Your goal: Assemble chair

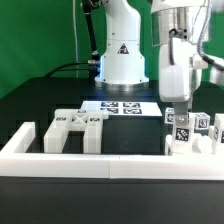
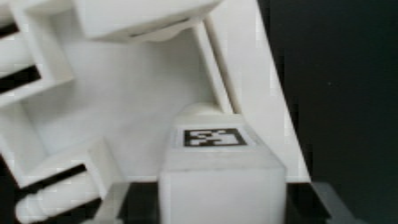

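Gripper jaws half-closed, clamped on a tagged piece of the partly built chair by the wall, near edge of table, exterior view's right. Loose parts unjoined; roughly halfway.

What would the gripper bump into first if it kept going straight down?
The tagged chair part: it sits inside the gripper, seemingly gripped. Pushing on would likely press it against the chair pieces beneath, though depth is unclear.
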You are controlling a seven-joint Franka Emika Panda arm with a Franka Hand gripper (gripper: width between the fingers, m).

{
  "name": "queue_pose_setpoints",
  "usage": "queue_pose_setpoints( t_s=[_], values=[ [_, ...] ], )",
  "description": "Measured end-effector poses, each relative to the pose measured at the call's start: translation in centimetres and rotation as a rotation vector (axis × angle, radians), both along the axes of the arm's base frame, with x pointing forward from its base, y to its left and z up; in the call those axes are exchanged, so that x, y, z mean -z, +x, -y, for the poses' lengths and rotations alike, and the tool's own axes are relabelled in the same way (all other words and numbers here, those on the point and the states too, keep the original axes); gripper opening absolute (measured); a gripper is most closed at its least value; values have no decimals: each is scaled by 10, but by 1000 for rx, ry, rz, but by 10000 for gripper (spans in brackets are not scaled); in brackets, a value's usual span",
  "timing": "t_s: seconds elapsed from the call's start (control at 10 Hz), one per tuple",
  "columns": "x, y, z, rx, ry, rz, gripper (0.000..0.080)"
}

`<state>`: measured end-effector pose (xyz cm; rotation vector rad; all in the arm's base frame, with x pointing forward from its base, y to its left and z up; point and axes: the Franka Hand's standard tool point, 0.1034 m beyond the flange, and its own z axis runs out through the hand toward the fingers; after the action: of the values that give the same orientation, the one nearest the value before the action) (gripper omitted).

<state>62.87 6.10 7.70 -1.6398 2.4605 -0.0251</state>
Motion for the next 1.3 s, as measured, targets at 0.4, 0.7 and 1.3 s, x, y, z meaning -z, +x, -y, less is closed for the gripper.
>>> queue_pose_setpoints(
  t_s=[0.4, 0.7, 1.3],
  values=[
    [1, 0, 0, 16, 3, 0, 291],
    [0, 0, 1, -132, -20, 8, 476],
    [-2, 2, 5, -865, -123, 59, 649]
  ],
)
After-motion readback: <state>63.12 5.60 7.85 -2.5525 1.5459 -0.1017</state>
